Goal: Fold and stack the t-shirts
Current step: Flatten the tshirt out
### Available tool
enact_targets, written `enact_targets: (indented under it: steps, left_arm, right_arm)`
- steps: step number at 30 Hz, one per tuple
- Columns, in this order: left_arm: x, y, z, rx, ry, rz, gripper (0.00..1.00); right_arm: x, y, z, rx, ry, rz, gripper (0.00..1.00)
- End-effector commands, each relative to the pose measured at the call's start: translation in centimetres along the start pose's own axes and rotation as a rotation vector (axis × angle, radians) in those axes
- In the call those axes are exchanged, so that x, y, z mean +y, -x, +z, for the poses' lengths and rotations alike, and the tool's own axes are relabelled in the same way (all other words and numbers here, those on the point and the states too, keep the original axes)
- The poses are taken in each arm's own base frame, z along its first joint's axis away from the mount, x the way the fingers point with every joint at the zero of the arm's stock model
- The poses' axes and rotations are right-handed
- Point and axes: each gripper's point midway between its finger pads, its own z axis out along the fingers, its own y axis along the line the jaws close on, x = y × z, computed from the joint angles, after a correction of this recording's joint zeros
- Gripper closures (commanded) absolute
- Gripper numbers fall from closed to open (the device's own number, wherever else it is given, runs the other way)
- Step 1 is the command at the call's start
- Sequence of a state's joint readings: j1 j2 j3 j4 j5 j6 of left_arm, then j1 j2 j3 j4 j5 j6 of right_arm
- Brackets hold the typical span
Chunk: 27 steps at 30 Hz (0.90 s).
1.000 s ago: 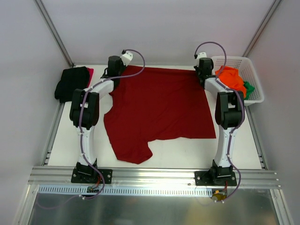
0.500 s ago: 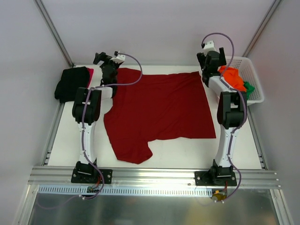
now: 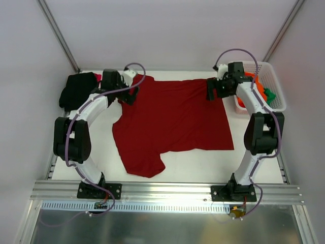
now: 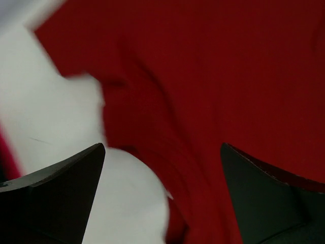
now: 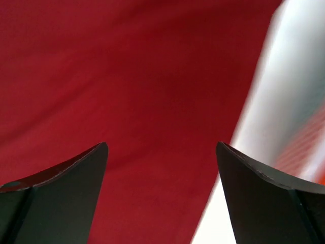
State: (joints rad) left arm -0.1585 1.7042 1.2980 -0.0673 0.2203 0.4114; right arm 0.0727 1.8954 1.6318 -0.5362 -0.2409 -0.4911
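done: black shirt [image 3: 77,89] looks folded, far left | now: dark red shirt [image 3: 175,119] flat mid-table, unfolded | to do: orange shirt [image 3: 260,88] in basket [image 3: 277,85] | left gripper [image 3: 129,94], right gripper [image 3: 213,92]: fingers apart, holding nothing

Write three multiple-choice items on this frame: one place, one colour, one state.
1. Where does the white basket sit? A far right; B far left; C near centre.
2. What colour is the spread t-shirt? A green; B dark red; C black.
3. How do the left claw and right claw stand? A shut on cloth; B shut on a hanger; C open, holding nothing.

1 A: the top view shows it at the back right edge.
2 B: it is dark red in every view.
3 C: both wrist views show them spread wide, gripping nothing.
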Motion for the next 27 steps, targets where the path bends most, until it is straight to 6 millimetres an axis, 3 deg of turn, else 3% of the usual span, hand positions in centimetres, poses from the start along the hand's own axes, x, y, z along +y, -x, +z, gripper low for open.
enact_targets:
  steps: [1, 4, 6, 7, 10, 11, 16, 18, 19, 22, 25, 27]
  left_arm:
    - [-7.9, -7.2, -3.4, 0.238, -0.312, -0.198, 0.01]
    - [-10.8, -9.0, -5.6, 0.336, -0.433, -0.286, 0.01]
    - [-12.8, -10.1, -7.2, 0.376, -0.519, -0.328, 0.01]
    - [-13.3, -10.9, -7.7, 0.398, -0.534, -0.333, 0.01]
    - [-12.3, -12.0, -9.1, 0.407, -0.479, -0.351, 0.01]
    - [-11.0, -12.6, -10.0, 0.4, -0.431, -0.381, 0.01]
    - [-7.3, -15.0, -13.1, 0.399, -0.273, -0.476, 0.01]
    - [-7.2, -16.7, -14.3, 0.449, -0.227, -0.468, 0.01]
    - [-7.0, -17.0, -14.9, 0.461, -0.199, -0.46, 0.01]
    - [-8.7, -18.2, -16.4, 0.533, -0.26, -0.491, 0.01]
    - [-8.9, -17.9, -17.5, 0.529, -0.332, -0.583, 0.01]
    - [-9.7, -17.3, -18.0, 0.526, -0.432, -0.628, 0.01]
  right_arm:
    - [6.2, -4.6, -4.4, 0.123, 0.249, 0.124, 0.1]
    - [8.2, -7.3, -5.8, 0.179, 0.335, 0.171, 0.11]
    - [8.4, -8.2, -7.0, 0.178, 0.343, 0.157, 0.12]
    - [8.1, -9.7, -6.8, 0.2, 0.328, 0.151, 0.12]
    - [6.3, -12.0, -7.5, 0.204, 0.286, 0.203, 0.12]
    - [4.5, -12.6, -7.8, 0.188, 0.249, 0.25, 0.12]
    - [-0.5, -17.0, -8.9, 0.207, 0.117, 0.435, 0.12]
    - [-2.2, -18.7, -9.4, 0.217, 0.07, 0.5, 0.12]
    - [-2.4, -19.0, -9.5, 0.22, 0.073, 0.523, 0.11]
    - [-1.9, -20.3, -10.2, 0.264, 0.138, 0.579, 0.12]
    - [0.2, -20.6, -10.7, 0.271, 0.298, 0.608, 0.12]
    - [0.3, -21.2, -10.9, 0.291, 0.329, 0.614, 0.13]
